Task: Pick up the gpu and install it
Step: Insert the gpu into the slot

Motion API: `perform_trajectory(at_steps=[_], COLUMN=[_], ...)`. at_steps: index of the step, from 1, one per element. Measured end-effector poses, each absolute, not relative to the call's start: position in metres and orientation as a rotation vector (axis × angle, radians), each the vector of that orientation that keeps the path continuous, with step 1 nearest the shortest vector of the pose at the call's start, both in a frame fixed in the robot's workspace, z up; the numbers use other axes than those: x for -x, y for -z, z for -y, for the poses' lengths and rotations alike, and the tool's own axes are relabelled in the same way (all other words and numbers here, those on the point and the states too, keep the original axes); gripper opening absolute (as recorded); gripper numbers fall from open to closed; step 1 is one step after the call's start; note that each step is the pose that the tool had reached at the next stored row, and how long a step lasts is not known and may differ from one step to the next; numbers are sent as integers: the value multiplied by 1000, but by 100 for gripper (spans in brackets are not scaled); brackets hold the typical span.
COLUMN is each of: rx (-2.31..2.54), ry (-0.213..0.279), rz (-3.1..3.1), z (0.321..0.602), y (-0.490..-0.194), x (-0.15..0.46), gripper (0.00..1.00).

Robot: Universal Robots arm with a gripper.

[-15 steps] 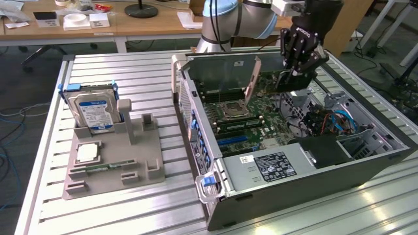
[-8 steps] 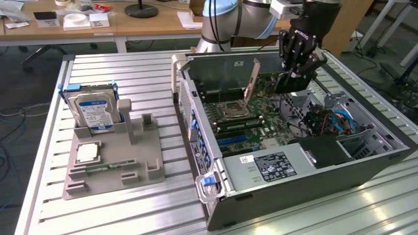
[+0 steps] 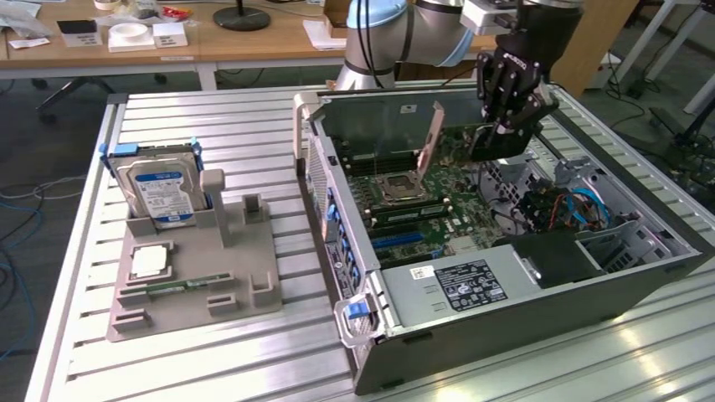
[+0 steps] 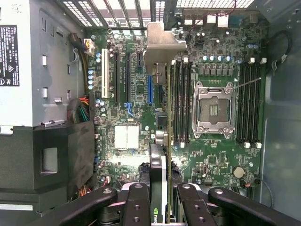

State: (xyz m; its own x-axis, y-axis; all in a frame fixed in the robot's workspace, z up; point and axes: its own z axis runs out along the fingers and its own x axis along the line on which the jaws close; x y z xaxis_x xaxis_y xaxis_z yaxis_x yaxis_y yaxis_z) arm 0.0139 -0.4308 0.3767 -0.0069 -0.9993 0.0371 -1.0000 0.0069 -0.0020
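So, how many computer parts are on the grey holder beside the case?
3: the hard drive upright at the far end, the processor flat in the middle, the memory stick nearest the camera. None seems hidden.

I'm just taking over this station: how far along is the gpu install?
Done: the pickup; the gripper is shut on the gpu. In hand: the card hangs edge-on inside the open case, above the motherboard. Left: it does not look seated in a slot yet.
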Motion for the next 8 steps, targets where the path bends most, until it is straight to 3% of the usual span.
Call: perform_trajectory(at_steps=[8], rx=[-2196], ry=[-43], rz=[2211], z=[431], y=[-376], x=[-14], gripper=[27])
